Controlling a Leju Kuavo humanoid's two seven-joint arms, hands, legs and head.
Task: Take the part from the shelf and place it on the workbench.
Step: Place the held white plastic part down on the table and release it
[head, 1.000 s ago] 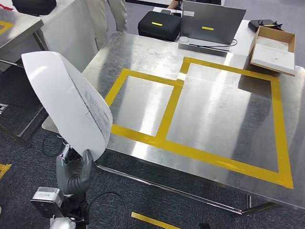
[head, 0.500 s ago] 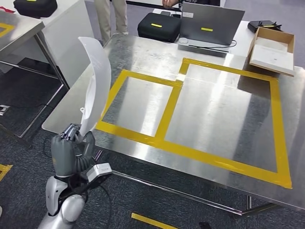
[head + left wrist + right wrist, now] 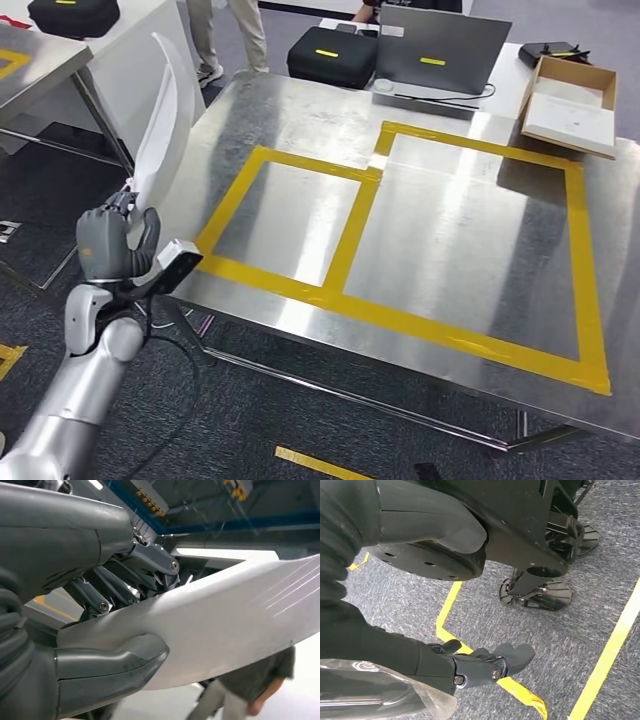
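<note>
The part (image 3: 167, 110) is a thin, curved white shell, standing edge-on and upright over the workbench's left corner. My left hand (image 3: 117, 245) grips its lower end, just off the left edge of the steel workbench (image 3: 453, 230). In the left wrist view the thumb (image 3: 109, 667) lies under the white part (image 3: 234, 615) and the darker fingers (image 3: 113, 587) press on its other side. Yellow tape (image 3: 355, 225) marks two rectangles on the bench top, a small one on the left and a large one on the right. My right hand (image 3: 486, 667) hangs over the carpet, fingers stretched out, holding nothing.
At the bench's far edge stand a grey laptop (image 3: 441, 50), a black case (image 3: 332, 52) and an open cardboard box (image 3: 573, 95). A person's legs (image 3: 226, 30) are beyond the far left corner. A second table (image 3: 30, 60) stands to the left. Cables lie under the bench.
My left hand has risen and moved left with the part, which has turned from broadside to edge-on and upright. The person behind the bench has stepped along.
</note>
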